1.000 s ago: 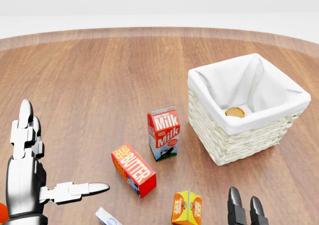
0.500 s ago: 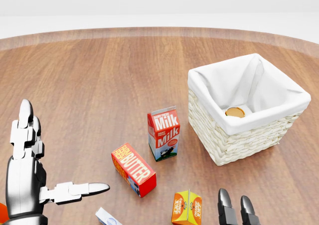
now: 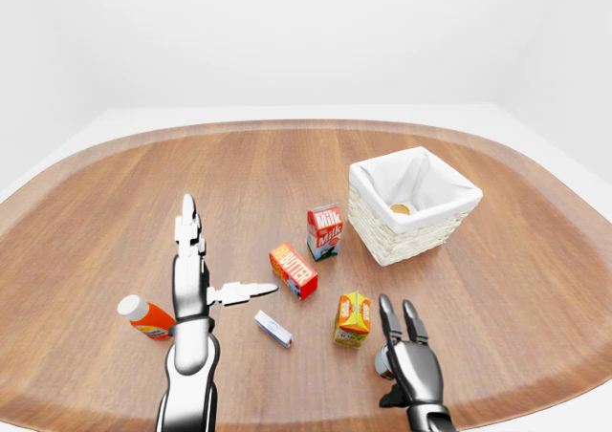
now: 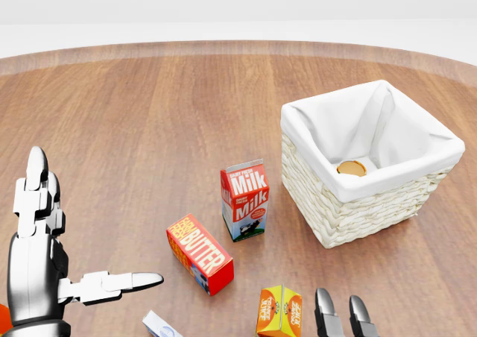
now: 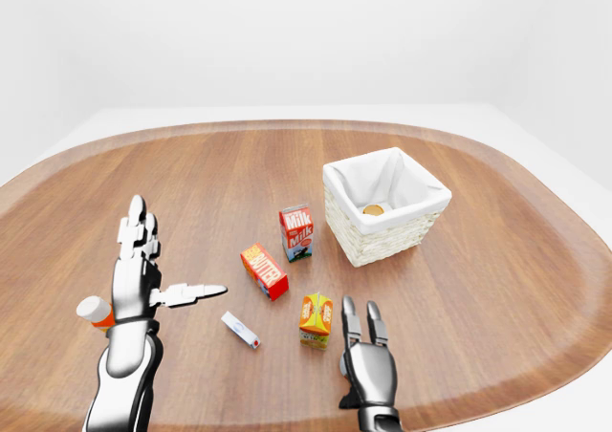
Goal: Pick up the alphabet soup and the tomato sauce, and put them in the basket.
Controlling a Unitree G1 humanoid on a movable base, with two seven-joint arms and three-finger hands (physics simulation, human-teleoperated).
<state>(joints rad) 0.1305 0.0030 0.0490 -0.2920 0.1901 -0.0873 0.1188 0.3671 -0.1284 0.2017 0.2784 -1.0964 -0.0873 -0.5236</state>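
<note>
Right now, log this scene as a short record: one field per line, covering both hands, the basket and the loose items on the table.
left hand: open, fingers spread, raised over the table, holding nothing
right hand: open, low in the left-eye view, holding nothing
basket: white-lined wicker, right of the milk carton, a round tan can top shows inside
milk carton: upright
butter box: lying down, lower left of the milk
orange carton: upright, beside the right hand
bottle: lying behind the left arm
table: wooden, oval
</note>
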